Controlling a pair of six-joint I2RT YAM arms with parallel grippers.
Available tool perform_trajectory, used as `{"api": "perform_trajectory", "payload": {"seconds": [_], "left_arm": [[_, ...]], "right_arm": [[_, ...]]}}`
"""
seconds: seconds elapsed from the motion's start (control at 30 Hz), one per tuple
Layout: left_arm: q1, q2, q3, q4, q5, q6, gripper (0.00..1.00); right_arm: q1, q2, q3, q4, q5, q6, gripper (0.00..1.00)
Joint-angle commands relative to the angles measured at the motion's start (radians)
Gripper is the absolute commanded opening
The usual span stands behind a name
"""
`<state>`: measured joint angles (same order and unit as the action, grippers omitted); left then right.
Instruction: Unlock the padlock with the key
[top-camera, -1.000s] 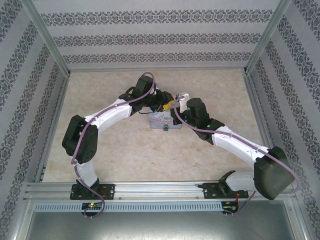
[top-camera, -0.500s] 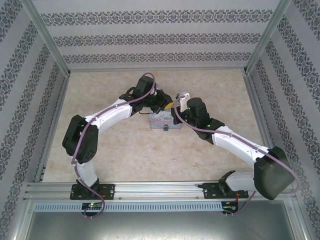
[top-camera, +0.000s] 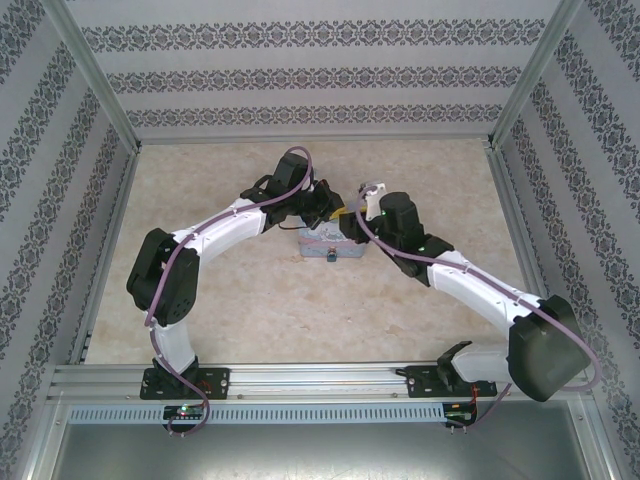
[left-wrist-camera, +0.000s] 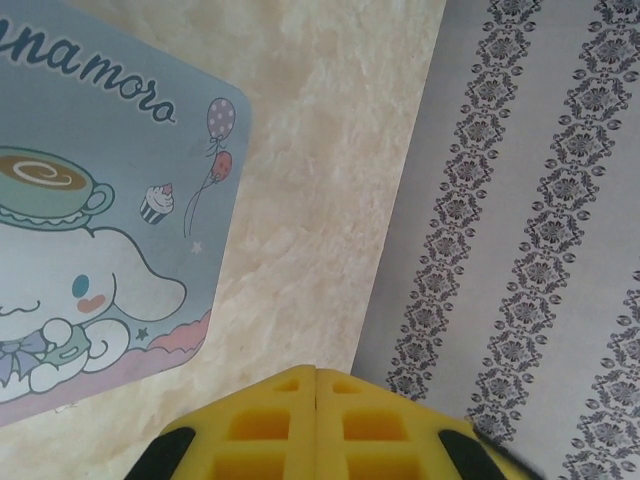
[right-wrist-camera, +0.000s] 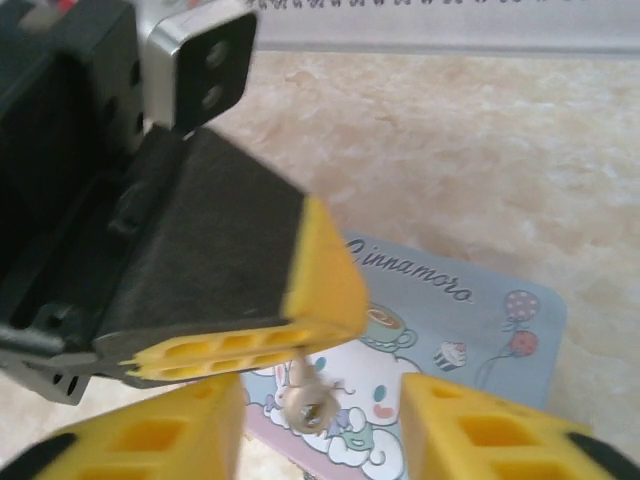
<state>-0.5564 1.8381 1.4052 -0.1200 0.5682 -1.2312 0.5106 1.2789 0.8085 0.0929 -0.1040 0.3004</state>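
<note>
My left gripper (right-wrist-camera: 250, 335) is shut on the key (right-wrist-camera: 312, 398). The small metal key hangs from its yellow fingertips with its round head downward, over the light-blue cartoon tin (right-wrist-camera: 470, 310). My right gripper (right-wrist-camera: 322, 432) stands open just below, one yellow finger (right-wrist-camera: 150, 440) on each side of the key and neither touching it. In the left wrist view the left gripper (left-wrist-camera: 316, 375) has its pads pressed together, and the key is hidden there. The padlock (top-camera: 331, 255) is a tiny dark speck at the tin's near edge. Both grippers meet above the tin (top-camera: 322, 240).
The tin lies in the middle of the beige marbled table (top-camera: 250, 290). Patterned walls (top-camera: 320, 80) enclose the back and both sides. The left arm (top-camera: 230, 220) and the right arm (top-camera: 470, 285) reach in from either side of the tin.
The right wrist has shifted a little to the right and back. The left gripper has closed, and less of the yellow fingers shows from above.
</note>
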Motion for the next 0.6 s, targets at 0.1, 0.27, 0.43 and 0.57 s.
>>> {"api": "perform_trajectory", "payload": {"seconds": [0.1, 0.27, 0.43, 0.57], "left_arm": [[0.005, -0.011, -0.048, 0.132, -0.035, 0.115, 0.0], [0.018, -0.025, -0.075, 0.27, -0.032, 0.176, 0.0], [0.029, -0.028, -0.093, 0.431, -0.022, 0.215, 0.0], [0.036, -0.028, -0.116, 0.565, -0.025, 0.225, 0.0]], "right_arm": [[-0.179, -0.096, -0.026, 0.046, -0.218, 0.224, 0.52], [-0.265, -0.061, -0.017, 0.108, -0.395, 0.415, 0.52], [-0.288, 0.015, 0.013, 0.195, -0.519, 0.573, 0.52], [-0.288, 0.04, 0.018, 0.262, -0.54, 0.643, 0.52]]}}
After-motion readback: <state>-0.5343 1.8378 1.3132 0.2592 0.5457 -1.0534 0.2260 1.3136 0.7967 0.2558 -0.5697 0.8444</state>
